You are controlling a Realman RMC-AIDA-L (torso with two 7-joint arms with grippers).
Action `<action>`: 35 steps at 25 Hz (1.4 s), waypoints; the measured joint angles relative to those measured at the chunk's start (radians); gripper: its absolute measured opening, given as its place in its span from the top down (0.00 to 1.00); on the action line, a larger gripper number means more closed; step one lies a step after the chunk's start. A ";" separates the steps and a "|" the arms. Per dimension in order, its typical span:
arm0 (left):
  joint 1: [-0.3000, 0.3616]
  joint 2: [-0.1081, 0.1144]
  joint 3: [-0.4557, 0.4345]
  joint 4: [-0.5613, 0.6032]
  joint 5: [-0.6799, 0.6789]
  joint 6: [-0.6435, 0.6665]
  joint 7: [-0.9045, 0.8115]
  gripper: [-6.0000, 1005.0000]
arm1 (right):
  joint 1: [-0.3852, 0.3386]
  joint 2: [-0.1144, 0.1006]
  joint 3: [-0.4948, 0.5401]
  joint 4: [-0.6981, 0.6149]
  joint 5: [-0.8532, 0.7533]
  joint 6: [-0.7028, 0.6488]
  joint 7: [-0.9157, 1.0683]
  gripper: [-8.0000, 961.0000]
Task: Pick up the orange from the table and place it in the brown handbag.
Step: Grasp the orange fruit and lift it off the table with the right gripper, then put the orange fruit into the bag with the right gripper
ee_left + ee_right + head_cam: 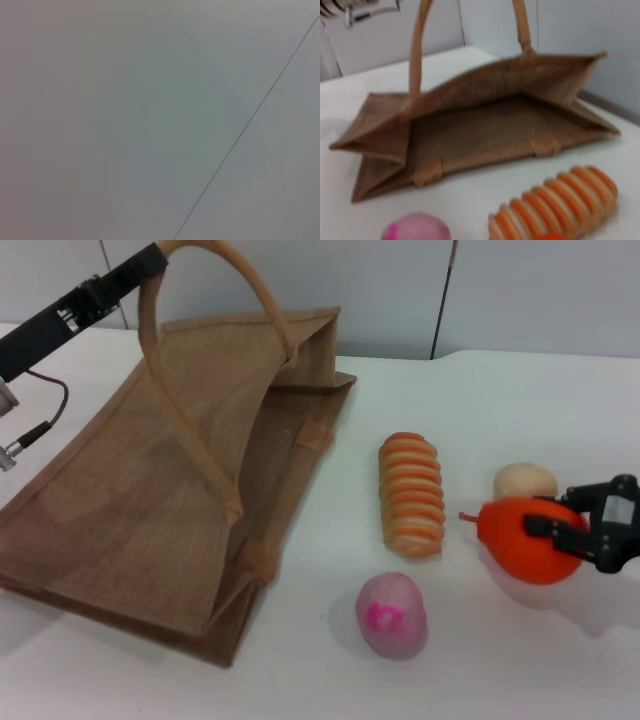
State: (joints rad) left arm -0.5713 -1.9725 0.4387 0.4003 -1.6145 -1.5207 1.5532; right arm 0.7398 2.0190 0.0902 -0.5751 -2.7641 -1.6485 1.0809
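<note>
The orange [525, 545] is glossy orange-red with a small stem nub and is just above the right of the white table. My right gripper [548, 516] is closing on the orange from the right side. A sliver of the orange shows in the right wrist view [552, 236]. The brown handbag [170, 490] lies on its side at the left, with its mouth open toward the right [485, 130]. My left gripper [150, 262] is at the top left, shut on one loop handle [250, 280] and holding it up. The left wrist view shows only a grey wall.
An orange-and-cream striped roll [411, 495] lies between the bag and the orange. A pink ball [391, 615] sits in front of the roll. A pale beige ball [524, 481] lies just behind the orange. The table [500, 670] meets a grey wall at the back.
</note>
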 joint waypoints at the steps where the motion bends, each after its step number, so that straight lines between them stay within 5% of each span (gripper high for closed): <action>1: 0.000 0.000 -0.001 0.000 0.000 -0.005 0.000 0.88 | 0.000 0.000 0.000 -0.005 0.013 -0.017 -0.004 0.73; 14: -0.035 -0.004 0.002 -0.002 -0.001 -0.043 -0.007 0.87 | 0.125 0.001 -0.031 0.139 0.112 -0.049 -0.077 0.80; 35: -0.105 -0.018 0.001 -0.043 -0.001 -0.192 -0.041 0.87 | 0.277 0.007 -0.054 0.496 0.118 0.376 -0.217 0.93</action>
State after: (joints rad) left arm -0.6767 -1.9902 0.4398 0.3573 -1.6159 -1.7132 1.5120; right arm 1.0173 2.0256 0.0362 -0.0792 -2.6458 -1.2725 0.8638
